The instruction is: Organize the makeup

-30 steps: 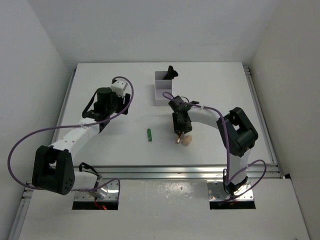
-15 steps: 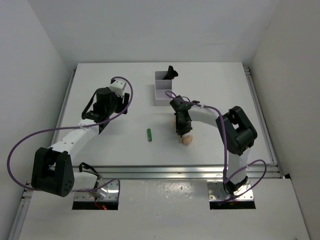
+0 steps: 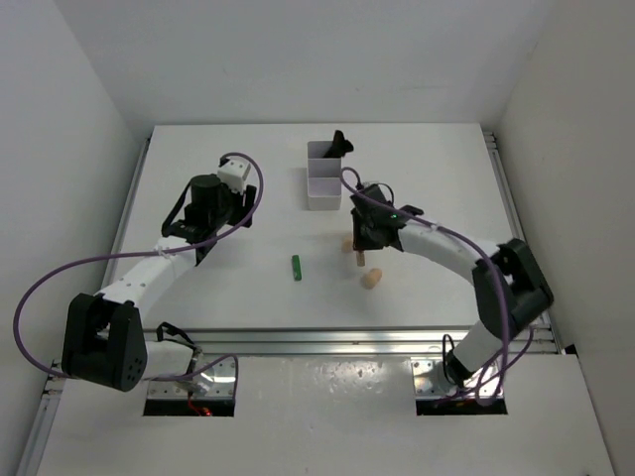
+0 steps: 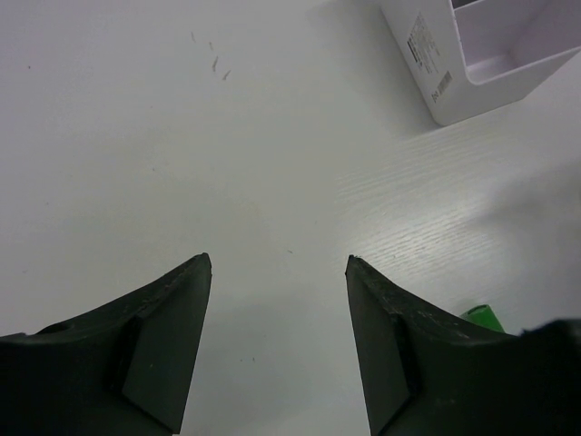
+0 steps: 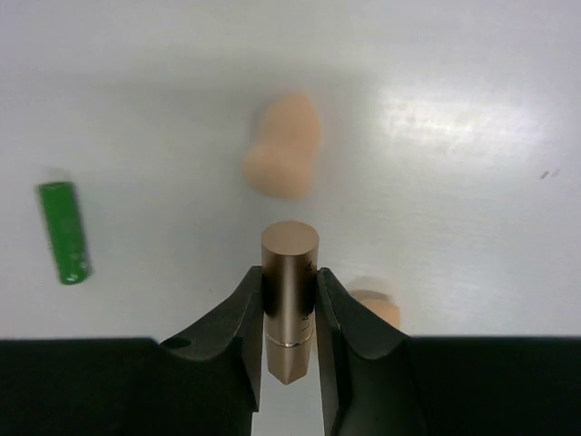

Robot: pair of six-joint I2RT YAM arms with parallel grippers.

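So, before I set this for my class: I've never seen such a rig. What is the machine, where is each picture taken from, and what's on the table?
These are two robot arms bolted at the near edge of a white table. The wide picture looks down from above. The other two come from a camera on each wrist, showing its own two fingers. The left gripper is open, holding nothing. The right gripper is shut on a shiny rose-gold tube. Loose on the table lie a peach egg-shaped sponge, a second peach sponge half hidden by a finger, and a small green tube. At the back stands a white plastic compartment box with a black fan brush in it.
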